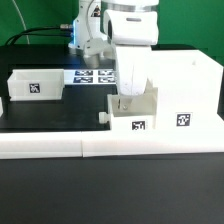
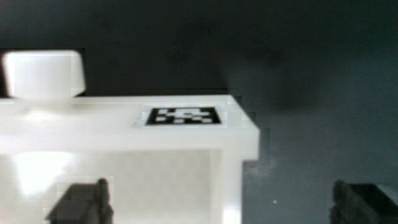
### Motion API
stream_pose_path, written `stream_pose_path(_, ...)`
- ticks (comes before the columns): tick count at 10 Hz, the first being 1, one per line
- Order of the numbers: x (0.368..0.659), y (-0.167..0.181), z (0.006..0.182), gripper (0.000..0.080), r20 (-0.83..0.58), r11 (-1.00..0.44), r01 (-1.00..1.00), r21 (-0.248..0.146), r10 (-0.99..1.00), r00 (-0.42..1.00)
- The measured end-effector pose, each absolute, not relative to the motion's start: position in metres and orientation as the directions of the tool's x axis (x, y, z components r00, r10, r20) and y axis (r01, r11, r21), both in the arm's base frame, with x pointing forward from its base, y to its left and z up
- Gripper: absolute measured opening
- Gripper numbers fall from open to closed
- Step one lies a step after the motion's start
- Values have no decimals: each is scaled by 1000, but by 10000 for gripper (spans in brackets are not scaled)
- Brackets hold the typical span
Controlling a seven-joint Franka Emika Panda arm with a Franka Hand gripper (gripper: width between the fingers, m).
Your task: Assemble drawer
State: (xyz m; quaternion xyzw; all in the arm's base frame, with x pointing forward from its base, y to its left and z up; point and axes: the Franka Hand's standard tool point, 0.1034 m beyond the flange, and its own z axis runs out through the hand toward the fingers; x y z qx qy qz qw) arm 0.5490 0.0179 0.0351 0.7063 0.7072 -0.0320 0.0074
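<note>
The tall white drawer case (image 1: 185,95) stands at the exterior view's right, with a square tag (image 1: 183,121) on its front. A small tagged open-top tray (image 1: 135,112) sits against its left side, with a knob (image 1: 103,117) on it. My gripper (image 1: 130,92) hangs right above this tray, open. In the wrist view the tray (image 2: 125,150), its tag (image 2: 187,116) and its knob (image 2: 45,75) fill the left part. My gripper (image 2: 224,203) is open, its dark fingertips (image 2: 80,203) standing on either side of the tray's wall. A second tagged tray (image 1: 30,85) lies at the left.
The marker board (image 1: 95,75) lies flat on the black table behind the trays, near the arm's base. A long low white border rail (image 1: 100,147) runs across the table in front of the trays. Black table surface (image 2: 320,100) shows beside the tray in the wrist view.
</note>
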Motion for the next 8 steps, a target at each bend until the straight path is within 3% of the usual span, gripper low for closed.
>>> stream_pose_path(1,551,16,43,640,-63,-1,999,-40,998,-2)
stream_pose_path(6,552,-11,71,649,-82,26,999,-18,996,-28)
stream_pose_path(8,560,-37,76,649,-80,96,995,22,992,-94)
